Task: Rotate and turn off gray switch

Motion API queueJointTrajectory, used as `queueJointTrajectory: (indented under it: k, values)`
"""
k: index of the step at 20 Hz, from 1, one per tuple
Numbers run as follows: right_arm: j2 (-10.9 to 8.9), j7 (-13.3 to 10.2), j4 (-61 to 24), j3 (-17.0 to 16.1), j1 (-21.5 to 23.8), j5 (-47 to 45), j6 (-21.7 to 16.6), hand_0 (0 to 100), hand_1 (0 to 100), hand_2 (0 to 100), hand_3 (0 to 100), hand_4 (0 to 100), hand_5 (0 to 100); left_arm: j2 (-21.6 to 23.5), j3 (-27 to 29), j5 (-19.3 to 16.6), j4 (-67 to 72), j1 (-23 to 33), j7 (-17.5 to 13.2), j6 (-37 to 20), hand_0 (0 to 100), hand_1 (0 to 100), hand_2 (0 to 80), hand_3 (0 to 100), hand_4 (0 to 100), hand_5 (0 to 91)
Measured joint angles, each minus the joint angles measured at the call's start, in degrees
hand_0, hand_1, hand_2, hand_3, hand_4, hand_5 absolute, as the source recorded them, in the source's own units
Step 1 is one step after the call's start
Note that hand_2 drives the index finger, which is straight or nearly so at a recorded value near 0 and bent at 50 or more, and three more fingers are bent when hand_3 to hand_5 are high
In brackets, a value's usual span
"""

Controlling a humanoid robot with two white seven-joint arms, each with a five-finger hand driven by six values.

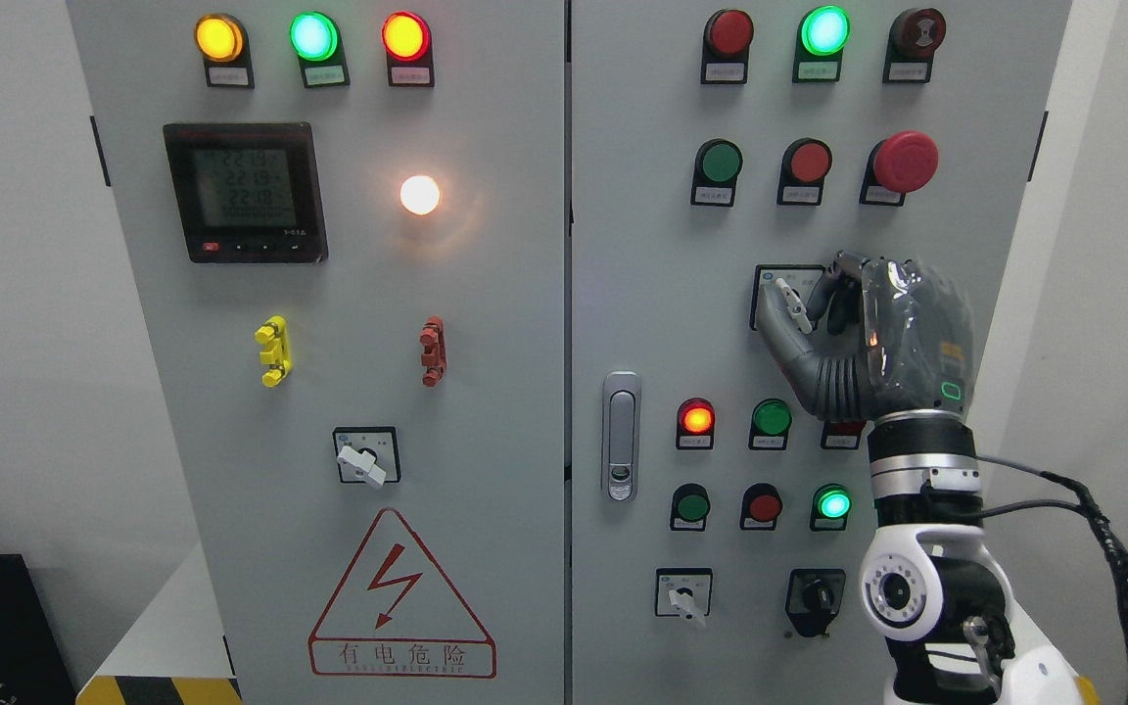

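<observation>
The gray rotary switch (791, 302) sits on a white-faced plate (770, 284) in the middle of the right cabinet door. Its pale handle is tilted, top end up-left. My right hand (812, 311) comes up from the lower right and is at the switch. The thumb (781, 338) lies under and left of the handle, and the curled fingers (843, 294) close in from its right. The hand covers the plate's right half. My left arm does not show.
Similar switches sit at the left door's middle (365, 457) and the right door's bottom (685, 594), beside a black knob (816, 594). A red mushroom button (904, 162) is above the hand and a door latch (620, 436) to its left. Lit lamps surround the hand.
</observation>
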Motion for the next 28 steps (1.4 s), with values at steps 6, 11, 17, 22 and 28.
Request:
queueJointTrajectory:
  k: [6, 11, 17, 22, 28]
  values:
    - [0.23, 0.26, 0.11, 0.11, 0.00, -0.03, -0.10, 58, 32, 75, 94, 88, 100, 0.00, 0.00, 0.00, 0.00, 0.00, 0.00, 0.00, 12, 39, 0.0, 0, 0, 0.0]
    - [0.38, 0.33, 0.17, 0.17, 0.00, -0.07, -0.09, 60, 31, 76, 94, 89, 100, 0.00, 0.00, 0.00, 0.00, 0.00, -0.01, 0.00, 12, 39, 0.0, 0, 0, 0.0]
    - [0.48, 0.37, 0.08, 0.24, 0.00, -0.08, -0.24, 53, 29, 76, 94, 89, 100, 0.00, 0.00, 0.00, 0.00, 0.00, -0.04, 0.00, 12, 39, 0.0, 0, 0, 0.0]
    - [0.54, 0.43, -0.18, 0.33, 0.00, -0.06, -0.51, 40, 32, 76, 94, 89, 100, 0.00, 0.00, 0.00, 0.00, 0.00, -0.24, 0.00, 12, 39, 0.0, 0, 0, 0.0]
    - [0.48, 0.65, -0.88, 0.37, 0.10, -0.01, -0.85, 35, 35, 76, 94, 89, 100, 0.00, 0.00, 0.00, 0.00, 0.00, -0.17, 0.00, 12, 39, 0.0, 0, 0, 0.0]
